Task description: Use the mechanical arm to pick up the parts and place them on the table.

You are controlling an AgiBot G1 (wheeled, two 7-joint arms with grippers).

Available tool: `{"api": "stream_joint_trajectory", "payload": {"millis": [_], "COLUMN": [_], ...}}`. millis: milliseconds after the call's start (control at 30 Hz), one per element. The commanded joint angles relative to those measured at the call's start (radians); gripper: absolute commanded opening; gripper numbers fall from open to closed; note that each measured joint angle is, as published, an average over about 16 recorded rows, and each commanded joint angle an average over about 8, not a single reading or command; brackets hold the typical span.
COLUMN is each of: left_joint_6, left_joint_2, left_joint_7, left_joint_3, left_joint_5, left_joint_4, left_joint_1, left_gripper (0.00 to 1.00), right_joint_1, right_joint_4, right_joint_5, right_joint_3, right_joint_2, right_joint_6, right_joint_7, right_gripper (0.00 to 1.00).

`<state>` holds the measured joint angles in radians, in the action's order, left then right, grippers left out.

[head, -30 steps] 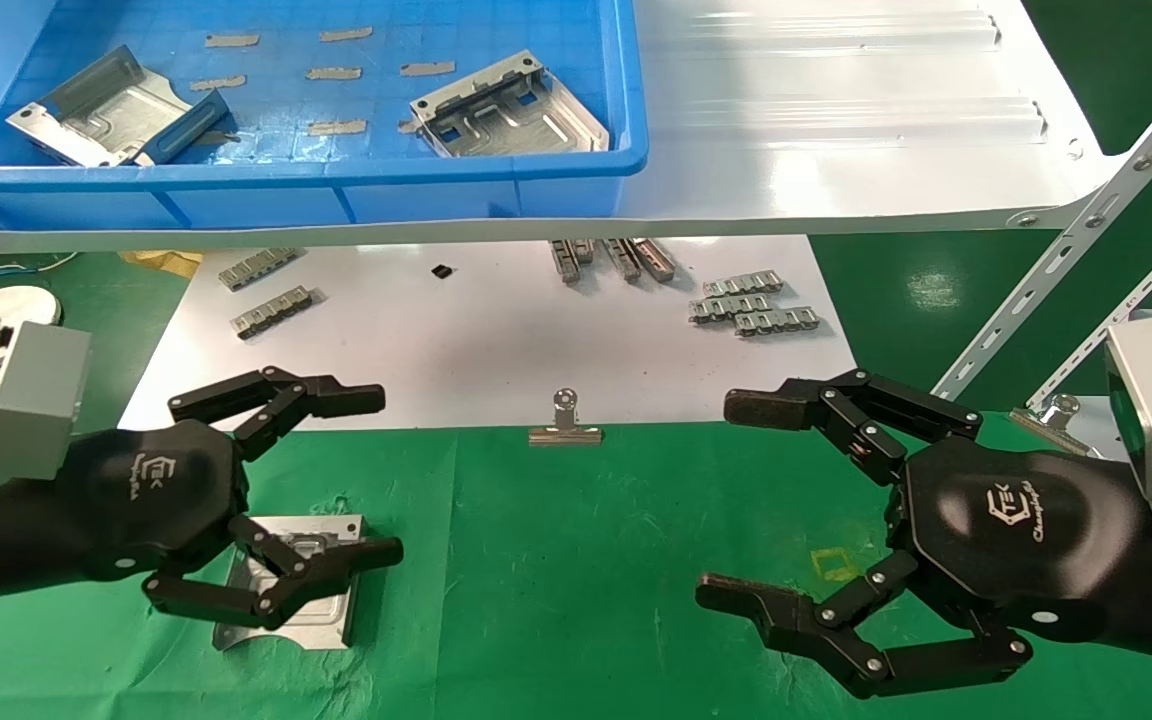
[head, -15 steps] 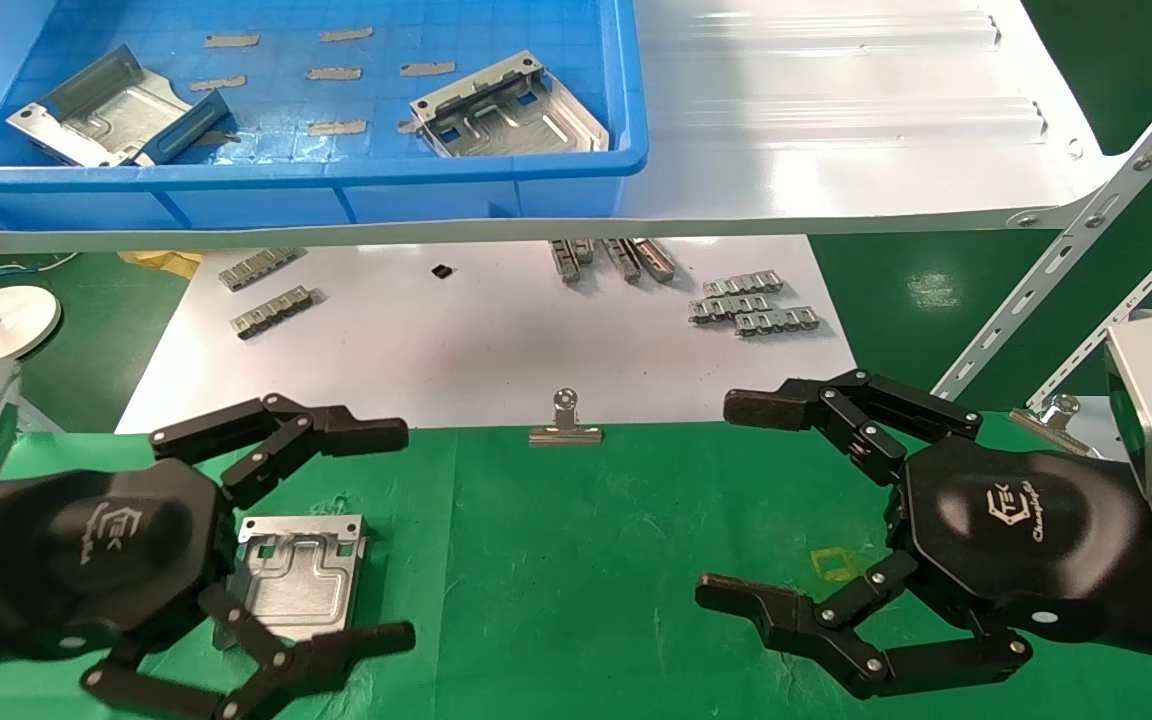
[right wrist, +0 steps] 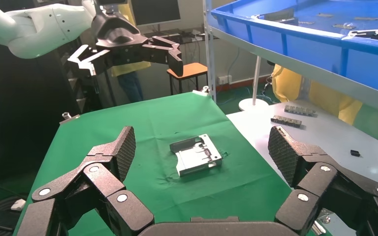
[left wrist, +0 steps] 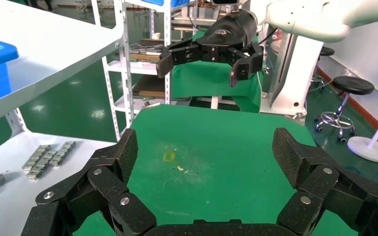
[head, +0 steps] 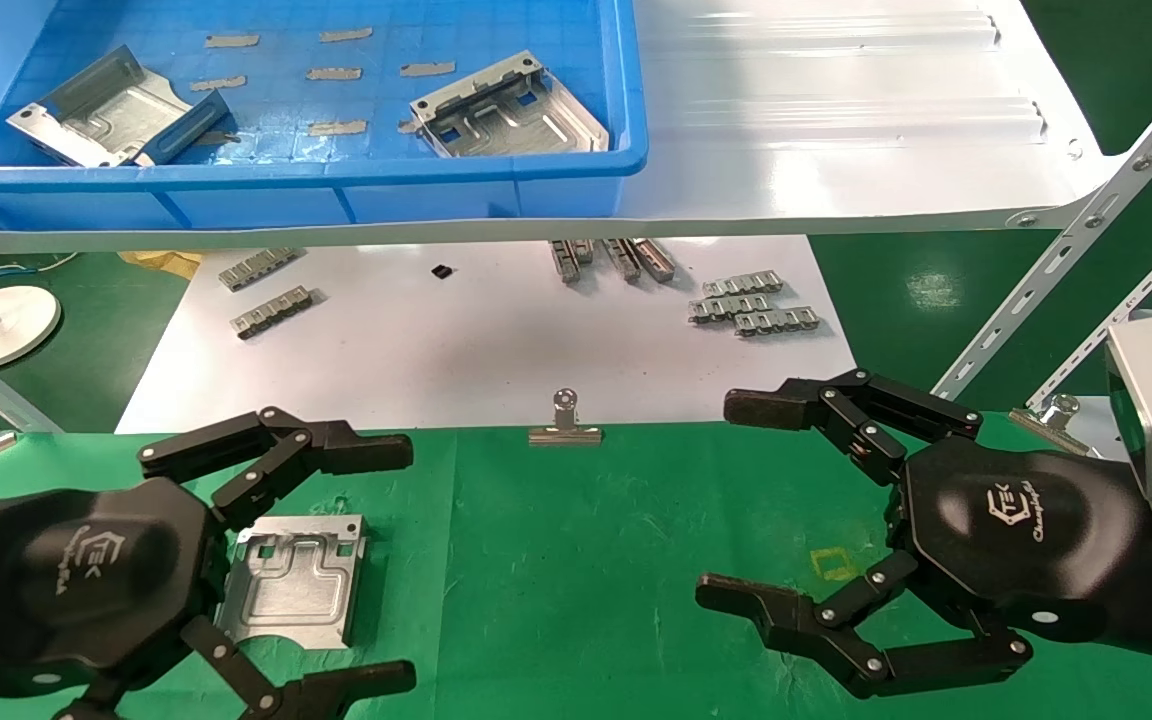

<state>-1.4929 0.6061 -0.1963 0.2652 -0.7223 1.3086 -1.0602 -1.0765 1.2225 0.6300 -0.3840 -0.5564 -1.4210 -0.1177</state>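
One silvery part (head: 294,582) lies flat on the green table (head: 596,560), at the left. It also shows in the right wrist view (right wrist: 195,156). My left gripper (head: 391,565) is open and empty, its fingers spread on either side of the part and apart from it. Its own fingers (left wrist: 123,155) frame bare green cloth in the left wrist view. My right gripper (head: 731,500) is open and empty over the table's right side. Two more parts (head: 101,105) (head: 506,108) lie in the blue bin (head: 336,170) on the white shelf (head: 836,130).
A white sheet (head: 476,340) under the shelf carries grey link strips (head: 751,305). A binder clip (head: 564,425) sits on the edge between the sheet and the green cloth. Slanted metal shelf struts (head: 1066,240) stand at the right. A small yellow mark (head: 833,565) is near the right hand.
My left hand has drawn back toward me, off the part, which now lies uncovered on the cloth. The right arm has not moved.
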Motion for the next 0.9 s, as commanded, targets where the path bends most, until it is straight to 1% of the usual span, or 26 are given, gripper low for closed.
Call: {"api": "stream_joint_trajectory", "payload": {"millis": [33, 900], "left_joint_6": [0.0, -0.002], "left_joint_2": [0.001, 0.005], "left_joint_7": [0.002, 0.01], "left_joint_3": [0.003, 0.015], "left_joint_5": [-0.001, -0.008], "left_joint_4": [-0.005, -0.025], "left_joint_1": [-0.003, -0.014], "left_gripper": [1.0, 1.0], "right_joint_1": [0.0, 0.0], "right_joint_4": [0.0, 0.0], "right_joint_5": [0.0, 0.0], "right_joint_3": [0.0, 0.0], "right_joint_2": [0.0, 0.0], "right_joint_6": [0.0, 0.0], "right_joint_7": [0.0, 0.0], "right_gripper": [1.0, 1.0]}}
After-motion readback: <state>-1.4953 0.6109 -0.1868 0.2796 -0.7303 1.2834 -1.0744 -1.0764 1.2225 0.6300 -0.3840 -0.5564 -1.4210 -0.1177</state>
